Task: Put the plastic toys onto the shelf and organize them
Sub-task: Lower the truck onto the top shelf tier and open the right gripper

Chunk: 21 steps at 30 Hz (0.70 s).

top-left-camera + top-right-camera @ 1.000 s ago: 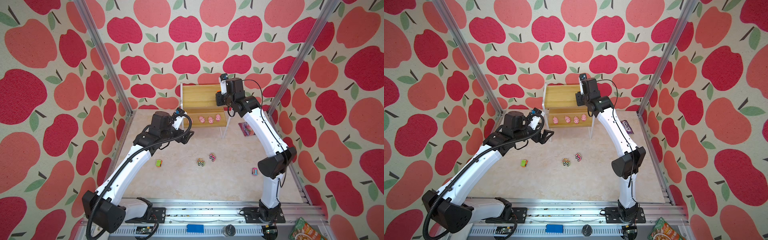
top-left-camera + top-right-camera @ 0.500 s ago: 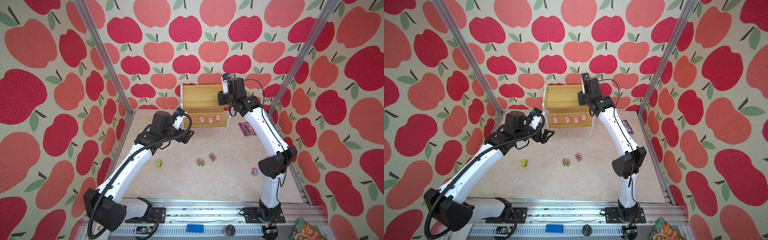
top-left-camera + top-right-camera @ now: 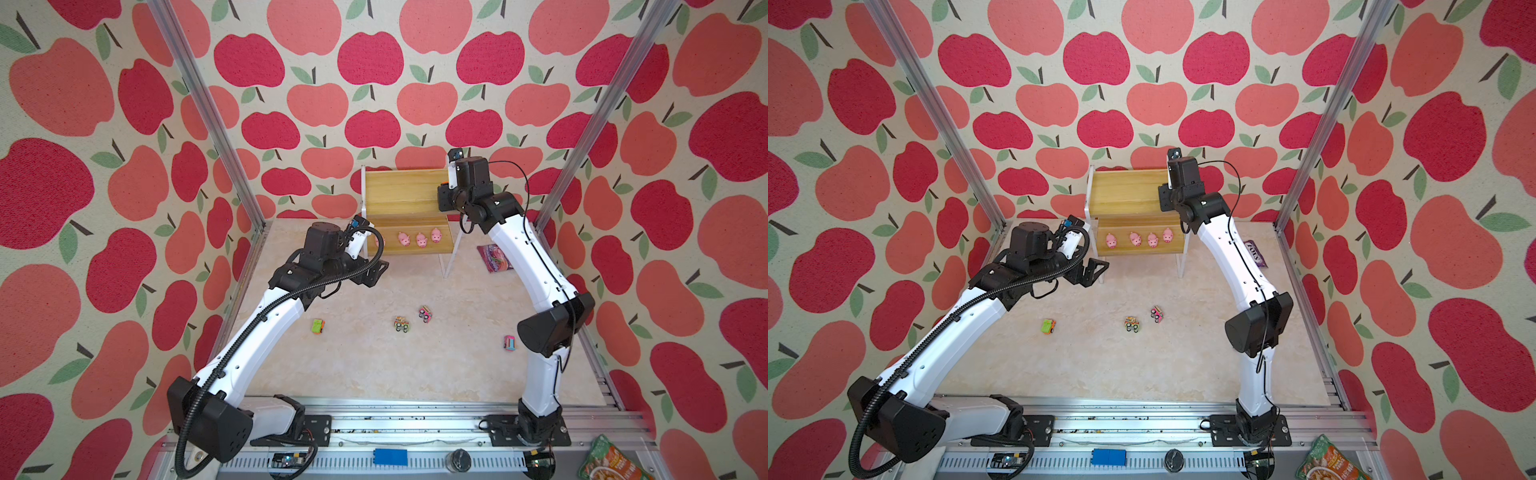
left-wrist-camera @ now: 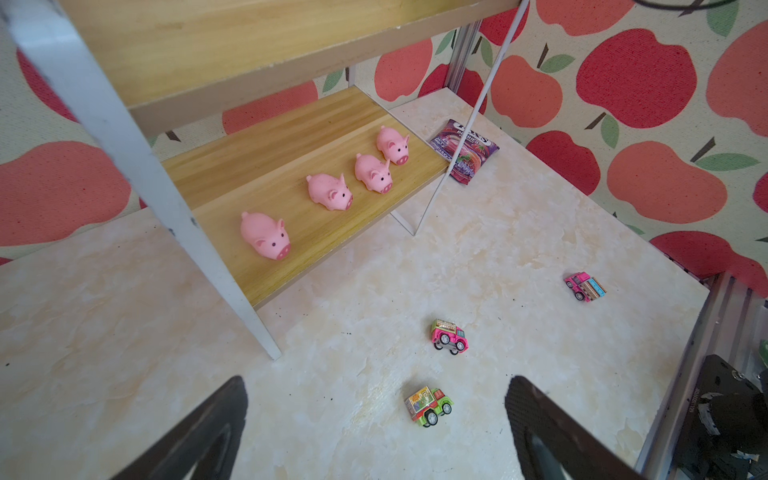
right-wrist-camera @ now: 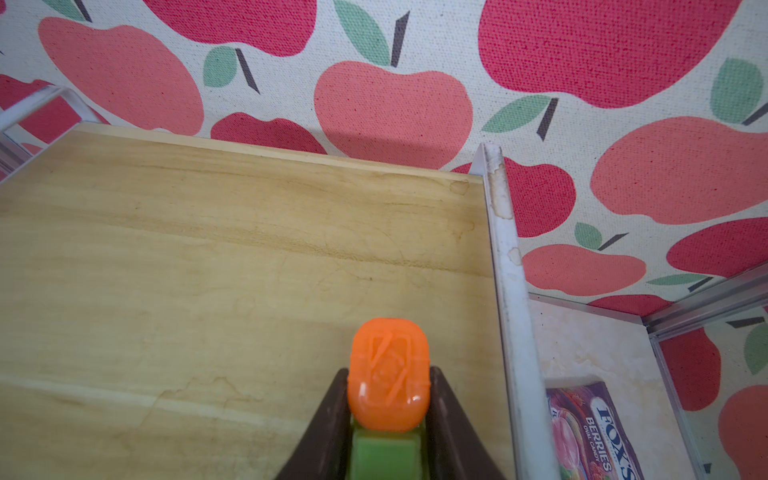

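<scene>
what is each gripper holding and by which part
Right gripper pinches the orange car by its two sides; left gripper is open and holds nothing.

You're looking at apple-print walls [image 3: 374, 62] on three sides. Silver posts [image 3: 199, 104] rise at 11 and 1 o'clock, with a pale marbled table [image 3: 374, 365] between them, evenly lit.

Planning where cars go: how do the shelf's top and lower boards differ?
The lower board holds four pigs in a row; the top board has none, only an orange car in the right gripper over one end. The top board sits directly above the lower board. Both are yellowish wood grain.
</scene>
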{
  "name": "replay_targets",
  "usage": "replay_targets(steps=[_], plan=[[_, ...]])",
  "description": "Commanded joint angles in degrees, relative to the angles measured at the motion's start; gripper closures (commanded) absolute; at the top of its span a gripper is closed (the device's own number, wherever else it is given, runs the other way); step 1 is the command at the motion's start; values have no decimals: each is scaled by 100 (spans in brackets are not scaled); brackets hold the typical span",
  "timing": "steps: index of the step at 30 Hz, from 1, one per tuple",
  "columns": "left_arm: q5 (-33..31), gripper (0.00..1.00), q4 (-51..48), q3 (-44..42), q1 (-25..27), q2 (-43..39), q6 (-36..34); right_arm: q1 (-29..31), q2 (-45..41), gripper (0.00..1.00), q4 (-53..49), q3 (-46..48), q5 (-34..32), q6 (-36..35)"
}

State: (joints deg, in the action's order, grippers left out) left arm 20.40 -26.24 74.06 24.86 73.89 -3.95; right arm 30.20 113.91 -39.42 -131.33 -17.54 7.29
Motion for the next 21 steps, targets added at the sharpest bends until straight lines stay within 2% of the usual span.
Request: replay_targets(steps=[1, 3, 6, 10, 14, 17, 21], plan=[[31, 1, 162, -67, -41, -70, 86, -40, -141, 54, 15, -105, -76, 71], [-8, 1, 180, -76, -88, -83, 108, -40, -128, 44, 75, -254, -3, 45], [-98, 1, 185, -50, -219, -74, 245, -45, -136, 35, 186, -531, 83, -8], [-189, 1, 214, 0, -545, -43, 588, -40, -273, 26, 456, -729, 147, -117], [-392, 1, 64, 102, -865, 23, 992, -8, -563, 21, 664, -676, 345, -213], [-409, 1, -165, 68, -1168, 35, 1499, 129, -1001, 19, 863, -135, 411, -384], [-309, 1, -472, -373, -1649, -93, 2198, 437, -1942, 17, 1146, 1322, 607, -542]])
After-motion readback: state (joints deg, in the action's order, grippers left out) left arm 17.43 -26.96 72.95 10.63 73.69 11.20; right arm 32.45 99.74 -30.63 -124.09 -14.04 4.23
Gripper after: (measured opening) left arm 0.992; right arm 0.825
